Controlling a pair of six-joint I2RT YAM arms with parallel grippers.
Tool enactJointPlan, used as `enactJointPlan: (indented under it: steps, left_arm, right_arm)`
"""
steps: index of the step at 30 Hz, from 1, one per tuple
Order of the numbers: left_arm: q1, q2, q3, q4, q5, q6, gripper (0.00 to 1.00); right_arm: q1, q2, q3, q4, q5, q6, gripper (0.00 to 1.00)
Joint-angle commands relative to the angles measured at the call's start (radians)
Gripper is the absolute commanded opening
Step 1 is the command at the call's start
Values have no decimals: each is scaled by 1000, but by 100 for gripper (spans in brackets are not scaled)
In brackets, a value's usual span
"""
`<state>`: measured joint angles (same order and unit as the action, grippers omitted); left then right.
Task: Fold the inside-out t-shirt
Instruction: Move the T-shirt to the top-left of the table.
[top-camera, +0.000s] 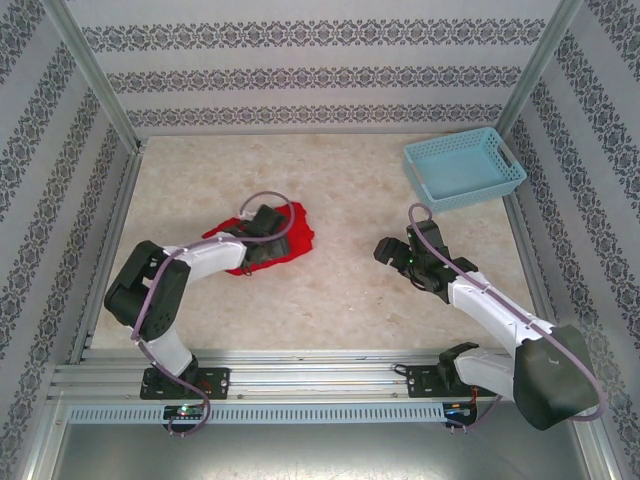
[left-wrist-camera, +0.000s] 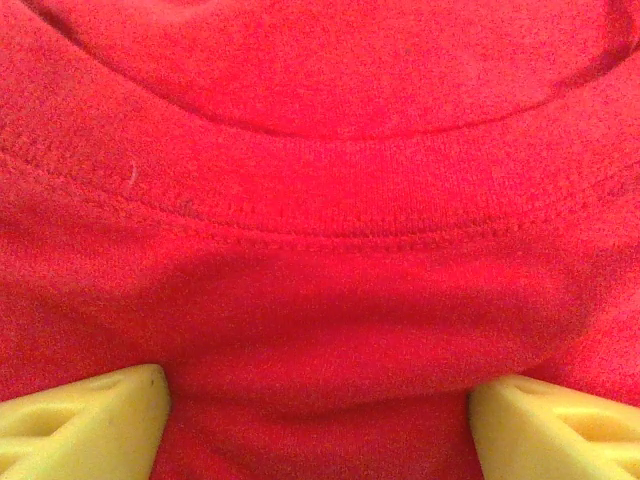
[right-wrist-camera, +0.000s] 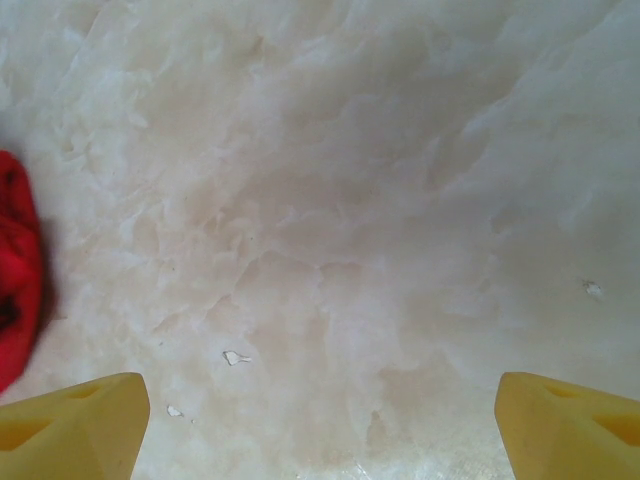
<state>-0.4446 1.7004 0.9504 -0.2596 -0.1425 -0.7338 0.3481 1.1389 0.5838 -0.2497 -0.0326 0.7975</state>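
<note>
The inside-out t-shirt (top-camera: 302, 237) is a crumpled bright red heap left of the table's middle. My left gripper (top-camera: 272, 242) is lowered onto it. In the left wrist view the red cloth (left-wrist-camera: 320, 200) shows a stitched collar seam and bulges between the yellow fingers (left-wrist-camera: 90, 420), which stand wide apart; this gripper (left-wrist-camera: 320, 435) is open. My right gripper (top-camera: 388, 250) hovers over bare table to the right of the shirt. In the right wrist view it (right-wrist-camera: 320, 430) is open with nothing between its fingers, and an edge of the shirt (right-wrist-camera: 15, 270) shows at far left.
A light blue plastic basket (top-camera: 480, 192) stands at the back right corner of the marbled beige table (top-camera: 350, 290). Aluminium frame posts and patterned walls close in the sides and back. A rail (top-camera: 300, 375) runs along the near edge by the arm bases.
</note>
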Motion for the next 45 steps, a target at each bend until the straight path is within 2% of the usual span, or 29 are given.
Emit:
enactJointPlan:
  steps: [1,6,8,12,15,16,23,27,29,31,33,34,45]
  left_arm:
    - [115,53,70,-160,-7,134,80]
    - [277,123,233,-264,-41,170,81]
    - [272,87,266,-299,-74,161,83]
    - [197,-26,263,-346,-148,92,90]
    - [153,-83,202,-322,-139,3,93]
    - [150,-92,173,-303,-125,-24,100]
    - [195,-23,98,-218,-76,-121,100]
    - [263,94,183,-228,-45,-65,100]
    - [292,147,247,-254,-64,-22,98]
    - [321,202,326,-285,-92,48,91]
    - [349,258,410,-330,-108,116,79]
    - [363,277,440,-341,-131,136,77]
    - [517,464,725,-442,-192,259,78]
  right_arm:
    - [-15,1,7,-1,-3,-12,89]
    - [-32,-26,13,-18,-6,-22,90]
    - [-36,-35,13,-27,-6,-30,90]
    - [-47,-48,-1,-31,-13,-35,90]
    - [-48,-52,-16,-10,-26,-22,91]
    - [-49,-51,-15,-6,-31,-20,91]
    - [-48,-58,4,-28,-43,-42,91]
    - [-50,-82,-6,-36,-31,-46,91]
    - [-52,-87,-10,-40,-31,-50,91]
    - [-55,-93,-13,-49,-30,-53,91]
    - [-62,-100,-18,-55,-28,-55,91]
    - [-65,-105,-23,-56,-26,-55,92]
    - [-111,-119,-17,-89,-32,-73,92]
